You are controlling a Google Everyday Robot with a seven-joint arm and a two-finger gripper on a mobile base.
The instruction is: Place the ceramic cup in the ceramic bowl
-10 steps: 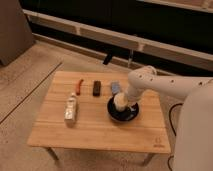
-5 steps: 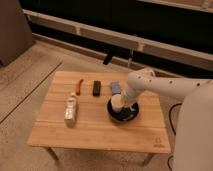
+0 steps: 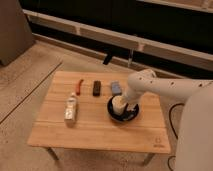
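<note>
Tabletop (image 3: 100, 131) fills the near part of our view, a pale wooden surface on slim legs. Against the two earlier views we see almost nothing changed: the arm reaches to the same spot, the cup sits at the same place over the bowl, and every loose item keeps its position.

At the end of the white arm (image 3: 165, 89), the gripper (image 3: 123, 104) hangs over the right half of the table, directly above the ceramic bowl (image 3: 123, 117). The ceramic cup (image 3: 119, 104) is right at the gripper, standing upright within the bowl's rim; we cannot tell whether its base rests on the bowl's floor. We also cannot tell how the gripper is set around the cup, because the wrist and cup overlap there.

To the gripper's left, well apart from it, a white bottle (image 3: 71, 108) lies on its side with its pale cap pointing away from us. Farther back and still left of the gripper lie a slim red piece (image 3: 79, 84), then a small black block (image 3: 96, 88). A small blue-grey object (image 3: 116, 88) lies just behind the gripper, near the bowl's far rim.

Behind the table we see a speckled floor (image 3: 35, 70) and dark wall panels (image 3: 120, 25) with pale horizontal rails.
</note>
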